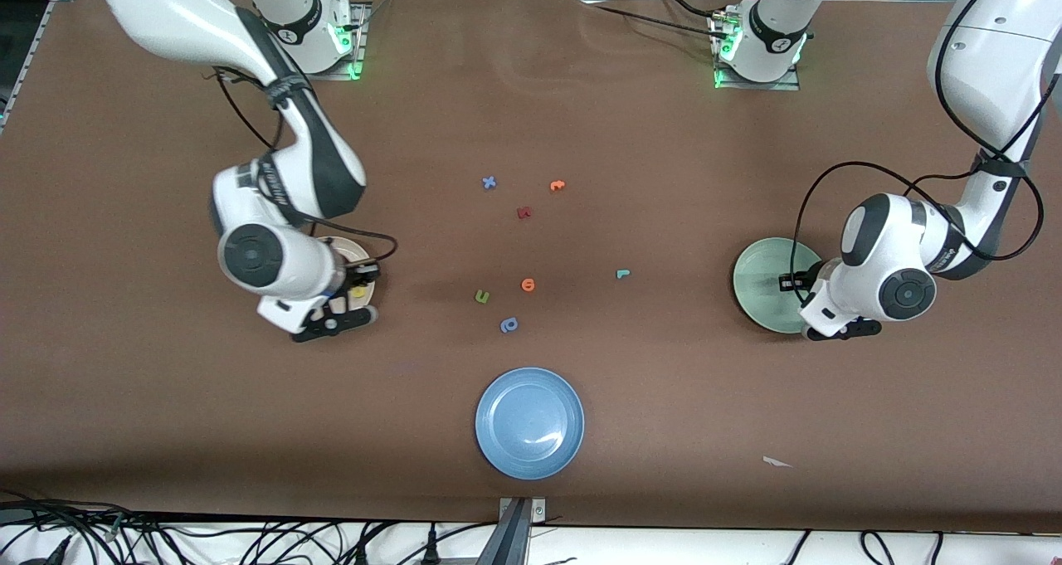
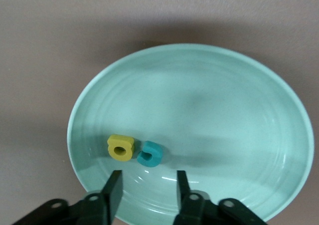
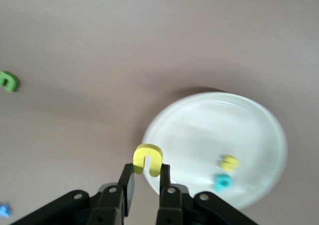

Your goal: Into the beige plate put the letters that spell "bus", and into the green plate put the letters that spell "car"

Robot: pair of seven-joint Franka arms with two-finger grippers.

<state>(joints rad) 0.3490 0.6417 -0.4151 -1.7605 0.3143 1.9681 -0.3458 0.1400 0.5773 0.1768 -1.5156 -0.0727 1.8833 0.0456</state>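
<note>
The beige plate [image 3: 199, 130] lies at the right arm's end of the table, with a yellow "s" [image 3: 229, 162] and a teal "b" [image 3: 222, 182] in it. My right gripper [image 3: 146, 173] is shut on the yellow "u" [image 3: 148, 159], held over that plate's rim [image 1: 353, 250]. At the left arm's end, the green plate [image 2: 209, 110] holds a yellow "a" [image 2: 120, 147] and a teal "c" [image 2: 150, 153]. My left gripper [image 2: 148, 187] hangs open over this plate [image 1: 759, 287], with nothing between its fingers. The teal "r" [image 1: 623, 274] lies on the table between the two plates, closer to the green one.
Mid-table lie a blue "x" [image 1: 489, 182], two orange letters [image 1: 557, 185] [image 1: 528, 284], a red letter [image 1: 523, 212], a green letter [image 1: 482, 297] and a blue round-bowled letter [image 1: 509, 325]. A blue plate [image 1: 529, 422] sits nearer the front camera. A white scrap [image 1: 777, 462] lies near the front edge.
</note>
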